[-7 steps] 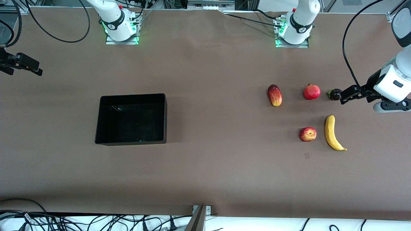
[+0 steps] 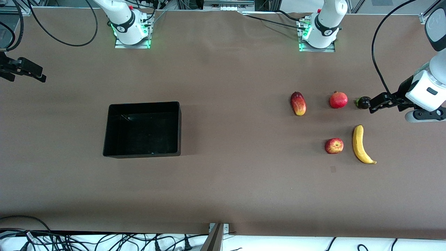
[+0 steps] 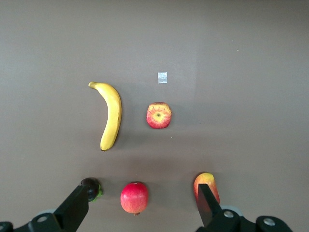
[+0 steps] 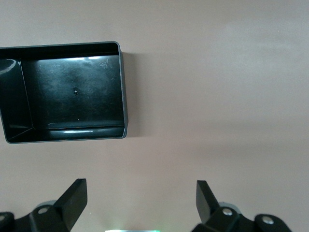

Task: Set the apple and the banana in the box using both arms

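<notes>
While both hands are being held wide open and empty, left hand beside the fruit, right hand waiting away from the empty box, the apple and adjacent banana are best being approached squarely from above.

One apple, one banana, one box, one mango, one pomegranate (plus one small dark fruit).
</notes>
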Robot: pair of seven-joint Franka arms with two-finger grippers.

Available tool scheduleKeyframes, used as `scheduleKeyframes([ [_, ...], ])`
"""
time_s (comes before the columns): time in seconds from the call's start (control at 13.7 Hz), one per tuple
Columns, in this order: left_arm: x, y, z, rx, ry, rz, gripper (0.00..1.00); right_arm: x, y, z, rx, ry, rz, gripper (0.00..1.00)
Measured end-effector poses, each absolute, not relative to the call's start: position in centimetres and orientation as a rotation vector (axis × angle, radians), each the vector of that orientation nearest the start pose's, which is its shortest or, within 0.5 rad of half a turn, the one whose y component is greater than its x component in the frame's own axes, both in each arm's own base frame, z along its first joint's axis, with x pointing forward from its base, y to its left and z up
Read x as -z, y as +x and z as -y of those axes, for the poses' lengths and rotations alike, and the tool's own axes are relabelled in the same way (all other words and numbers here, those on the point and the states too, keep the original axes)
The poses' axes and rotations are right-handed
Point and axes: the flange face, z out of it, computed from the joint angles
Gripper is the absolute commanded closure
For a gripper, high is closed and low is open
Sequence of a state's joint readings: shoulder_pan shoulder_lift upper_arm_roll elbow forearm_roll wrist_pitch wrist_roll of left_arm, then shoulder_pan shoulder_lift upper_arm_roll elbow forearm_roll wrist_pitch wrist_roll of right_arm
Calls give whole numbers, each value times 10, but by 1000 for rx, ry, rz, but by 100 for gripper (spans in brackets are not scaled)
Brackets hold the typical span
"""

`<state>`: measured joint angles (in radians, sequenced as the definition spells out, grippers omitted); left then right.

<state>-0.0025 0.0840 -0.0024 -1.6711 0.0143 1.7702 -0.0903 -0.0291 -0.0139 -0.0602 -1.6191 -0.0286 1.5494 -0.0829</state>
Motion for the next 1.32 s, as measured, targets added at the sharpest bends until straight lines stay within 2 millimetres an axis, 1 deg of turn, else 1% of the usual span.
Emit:
scheduleKeyframes([
  [1.1,-546,591,2,25,-3126,129,0,-607,544,52,-100,-3162,-13,0],
  [1.32,-546,591,2,25,-3126,129,0,-602,539,51,-171,-3156,-11,0],
])
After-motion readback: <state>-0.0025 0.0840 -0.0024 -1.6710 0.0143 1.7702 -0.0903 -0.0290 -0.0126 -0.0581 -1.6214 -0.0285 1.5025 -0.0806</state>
